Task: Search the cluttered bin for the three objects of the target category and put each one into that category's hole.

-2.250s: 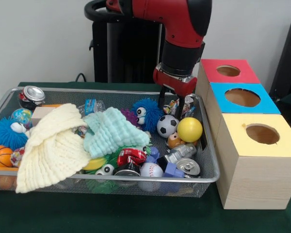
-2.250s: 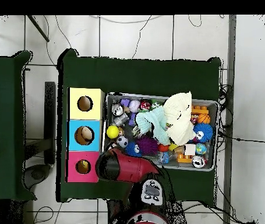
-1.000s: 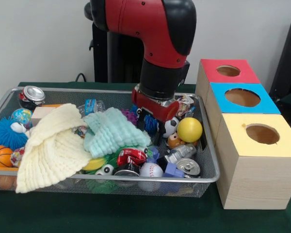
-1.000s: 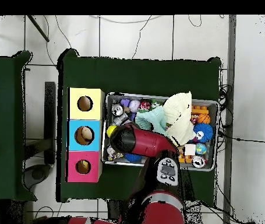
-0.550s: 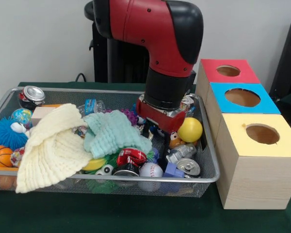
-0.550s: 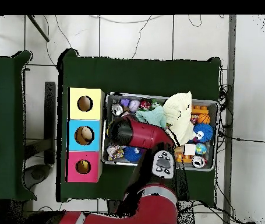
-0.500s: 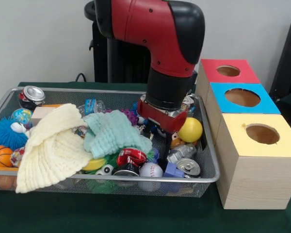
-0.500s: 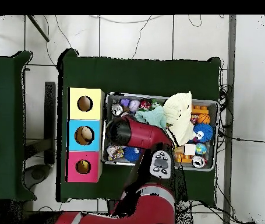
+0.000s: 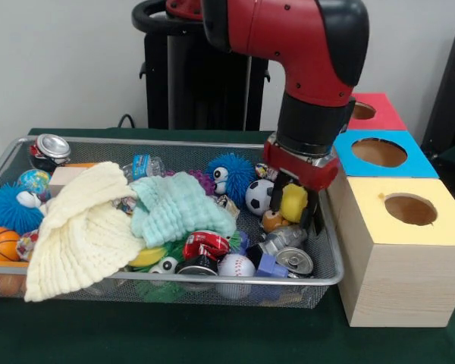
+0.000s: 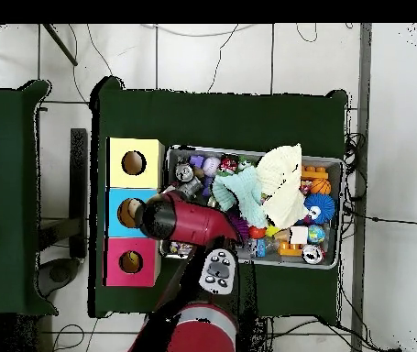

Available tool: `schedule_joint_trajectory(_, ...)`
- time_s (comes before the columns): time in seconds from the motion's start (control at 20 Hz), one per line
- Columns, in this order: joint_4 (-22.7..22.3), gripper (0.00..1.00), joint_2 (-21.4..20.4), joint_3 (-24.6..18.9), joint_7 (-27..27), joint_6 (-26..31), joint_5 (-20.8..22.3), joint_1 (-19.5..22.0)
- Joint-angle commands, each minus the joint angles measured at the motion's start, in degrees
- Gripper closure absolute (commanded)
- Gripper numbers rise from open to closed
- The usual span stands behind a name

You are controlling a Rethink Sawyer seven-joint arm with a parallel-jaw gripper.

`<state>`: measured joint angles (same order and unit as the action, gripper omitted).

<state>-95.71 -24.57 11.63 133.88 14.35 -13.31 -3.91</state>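
My gripper [image 9: 294,206] is now shut on the smooth yellow ball [image 9: 293,202], still in the wire mesh bin [image 9: 327,254] — target secured, a box hole after that.

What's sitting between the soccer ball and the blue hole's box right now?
In the front view, the pincer shut on the yellow ball fills the stretch between the soccer ball and the blue box.

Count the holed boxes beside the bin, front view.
3, in a row beside the bin: yellow box nearest the camera, blue box in the middle, red box farthest, partly hidden behind the arm.
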Motion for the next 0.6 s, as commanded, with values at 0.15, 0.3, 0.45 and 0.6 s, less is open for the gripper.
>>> schedule_joint_trajectory(0.15, -13.5, 0.00, -2.3, -3.7, 18.4, -7.5, -6.6, -2.3)
schedule_joint_trajectory(0.3, -13.8, 0.00, -0.9, -4.3, 17.9, -9.7, -7.8, -2.4)
schedule_joint_trajectory(0.45, -13.6, 0.00, 1.1, -4.7, 17.1, -12.3, -9.0, -2.3)
schedule_joint_trajectory(0.6, -13.1, 0.00, 2.7, -5.3, 16.0, -14.3, -9.8, -1.8)
